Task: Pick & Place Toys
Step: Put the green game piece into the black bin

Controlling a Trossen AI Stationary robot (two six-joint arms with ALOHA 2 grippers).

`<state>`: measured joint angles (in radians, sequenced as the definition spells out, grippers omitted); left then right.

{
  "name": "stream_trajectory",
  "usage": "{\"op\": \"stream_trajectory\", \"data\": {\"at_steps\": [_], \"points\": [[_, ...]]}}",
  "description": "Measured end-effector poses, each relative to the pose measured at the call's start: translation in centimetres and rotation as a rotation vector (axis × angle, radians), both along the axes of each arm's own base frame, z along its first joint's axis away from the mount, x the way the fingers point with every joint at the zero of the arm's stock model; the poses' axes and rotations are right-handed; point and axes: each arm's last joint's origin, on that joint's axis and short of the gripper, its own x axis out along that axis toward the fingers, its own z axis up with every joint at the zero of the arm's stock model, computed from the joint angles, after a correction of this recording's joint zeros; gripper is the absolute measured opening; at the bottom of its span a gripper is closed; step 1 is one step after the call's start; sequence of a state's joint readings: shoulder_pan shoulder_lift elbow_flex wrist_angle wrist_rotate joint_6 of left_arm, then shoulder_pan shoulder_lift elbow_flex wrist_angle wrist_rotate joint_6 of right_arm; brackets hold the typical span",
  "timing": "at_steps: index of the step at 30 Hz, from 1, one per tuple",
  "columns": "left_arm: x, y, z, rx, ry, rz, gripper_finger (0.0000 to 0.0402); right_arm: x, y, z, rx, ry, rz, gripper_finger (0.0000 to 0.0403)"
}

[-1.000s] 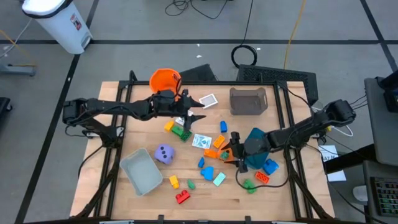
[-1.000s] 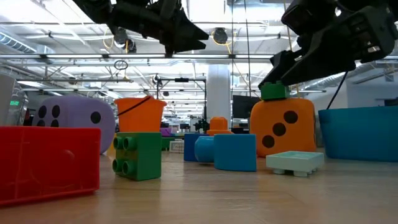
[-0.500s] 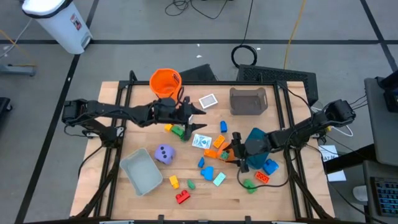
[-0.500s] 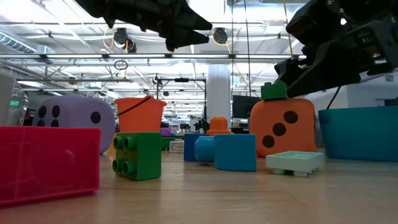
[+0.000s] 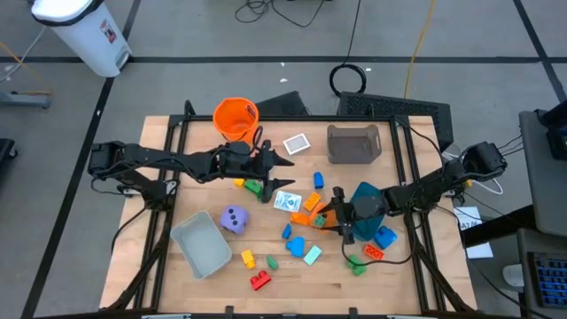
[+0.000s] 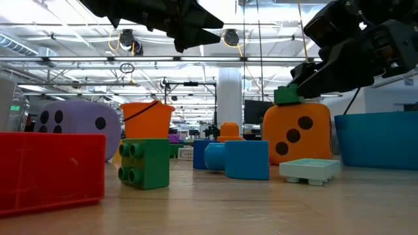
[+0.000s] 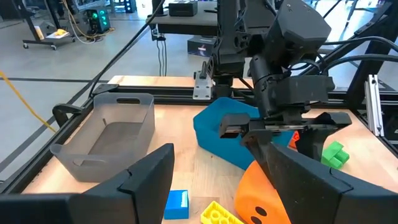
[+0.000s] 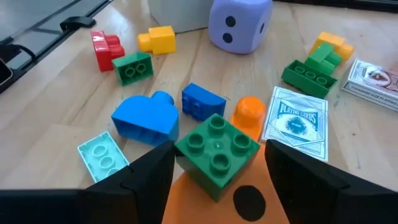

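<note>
A green four-stud block [image 8: 217, 149] rests on top of the orange dotted die [image 6: 297, 130], which stands on the table. My right gripper [image 5: 337, 213] reaches in from the table's right, open, one finger on each side of that block [image 6: 287, 96]. My left gripper [image 5: 285, 162] hangs open and empty above the table's middle, over the yellow and green blocks [image 5: 252, 184]. More toys lie around: a purple die [image 5: 234, 219], blue blocks [image 8: 146, 118], a red block [image 5: 260, 281] and picture cards [image 5: 288, 201]. My right gripper's fingers [image 8: 143, 180] stand close against the two sides of the green block [image 8: 186, 146], coming in slanting downward from the table's right. I cannot tell whether they touch it. The block sits upright on the orange die [image 8: 186, 199].
An orange bucket [image 5: 235, 115] stands at the far edge, a dark grey bin [image 5: 354, 143] at the far right. A teal bin [image 5: 365, 199] lies just behind my right gripper. A light grey bin [image 5: 202, 244] sits near the left front.
My left gripper has swung a little toward the table's near edge, staying high and open. My right gripper has tipped slightly further down over the green block, which has stayed on the orange die.
</note>
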<state>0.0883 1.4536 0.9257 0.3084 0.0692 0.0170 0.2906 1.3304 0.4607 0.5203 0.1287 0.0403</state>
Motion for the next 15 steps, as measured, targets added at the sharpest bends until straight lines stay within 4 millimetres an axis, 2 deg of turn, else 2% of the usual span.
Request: {"op": "stream_trajectory", "data": {"at_steps": [15], "points": [[-0.02,0.00,-0.07,-0.008,0.006,0.002,0.0267,0.17,-0.04,0.06,0.003,-0.026,0.000,0.0244]]}}
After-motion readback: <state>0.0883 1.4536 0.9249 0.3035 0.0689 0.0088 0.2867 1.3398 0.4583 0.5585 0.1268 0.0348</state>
